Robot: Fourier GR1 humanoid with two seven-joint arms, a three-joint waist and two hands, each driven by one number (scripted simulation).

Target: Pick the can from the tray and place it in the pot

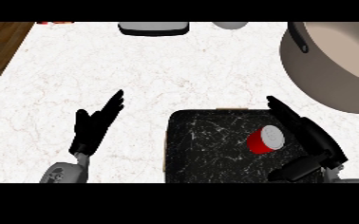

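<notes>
On the black speckled tray (210, 147) stands a small red can with a white top (266, 140), just beside the open right hand (308, 133). Left of the tray, the left hand (95, 126) rests open.

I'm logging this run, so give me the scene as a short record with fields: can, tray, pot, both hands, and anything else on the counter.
can: red with a white top, standing upright on the tray, not gripped
tray: black speckled, near edge of the counter, right of centre
pot: large, tan inside, far right, cut off by the view's edge, nothing seen in it
right hand: open, over the tray just right of the can
left hand: open, resting over the white marble counter
other: grey-and-white item and pale rounded item at far edge
</notes>
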